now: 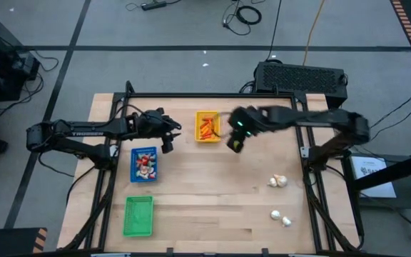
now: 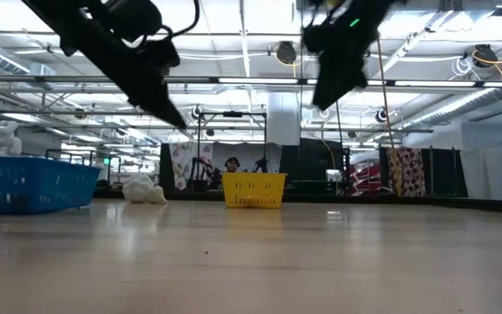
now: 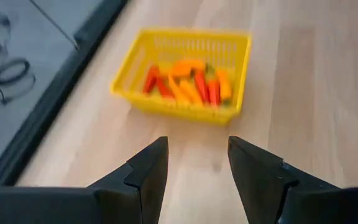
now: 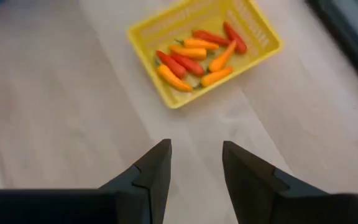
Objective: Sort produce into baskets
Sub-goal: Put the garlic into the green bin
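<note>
The yellow tray (image 1: pixel 207 127) stands at the table's far middle and holds several orange and red pepper pieces (image 4: pixel 194 59). The blue tray (image 1: pixel 144 163) holds red-and-white pieces. The green tray (image 1: pixel 138 215) stands near the front left, with nothing showing in it. Whitish garlic bulbs lie on the table at the right, one pair (image 1: pixel 277 181) and another pair (image 1: pixel 281 217) nearer the front. My left gripper (image 1: pixel 168 137) is open and empty, raised left of the yellow tray. My right gripper (image 1: pixel 234 143) is open and empty, raised just right of it.
Bare wood lies between the trays and the garlic. A black frame (image 1: pixel 191 96) runs along the table's far edge, with a black box (image 1: pixel 302 76) behind it. In the low view one more whitish bulb (image 2: pixel 145 190) lies beside the blue tray (image 2: pixel 29 183).
</note>
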Action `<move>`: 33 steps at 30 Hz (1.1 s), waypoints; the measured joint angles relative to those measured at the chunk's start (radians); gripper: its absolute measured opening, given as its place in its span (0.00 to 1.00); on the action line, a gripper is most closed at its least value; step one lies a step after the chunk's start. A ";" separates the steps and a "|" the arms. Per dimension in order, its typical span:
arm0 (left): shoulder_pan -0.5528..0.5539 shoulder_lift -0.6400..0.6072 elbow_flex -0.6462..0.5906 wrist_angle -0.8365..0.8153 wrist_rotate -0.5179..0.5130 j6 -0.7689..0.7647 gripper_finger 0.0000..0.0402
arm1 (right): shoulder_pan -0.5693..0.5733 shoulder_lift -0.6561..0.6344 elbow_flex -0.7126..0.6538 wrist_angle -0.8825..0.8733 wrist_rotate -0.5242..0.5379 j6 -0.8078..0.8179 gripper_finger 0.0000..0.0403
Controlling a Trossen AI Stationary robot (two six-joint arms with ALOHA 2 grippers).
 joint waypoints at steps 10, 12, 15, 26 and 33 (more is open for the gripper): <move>0.157 0.113 0.299 -0.423 0.107 0.024 0.44 | 0.268 -0.408 -0.507 0.568 0.055 -0.083 0.33; 0.201 0.188 0.386 -0.515 0.156 0.071 0.44 | 0.275 -0.455 -0.578 0.666 0.055 -0.126 0.33; 0.225 0.310 0.467 -0.650 0.142 0.188 0.44 | 0.276 -0.511 -0.645 0.705 0.056 -0.143 0.33; 0.154 0.519 0.632 -0.772 -0.093 0.262 0.64 | 0.229 -0.647 -0.683 0.645 0.054 -0.350 0.33; 0.149 0.616 0.633 -0.797 -0.076 0.285 0.75 | 0.216 -0.670 -0.684 0.509 0.053 -0.326 0.33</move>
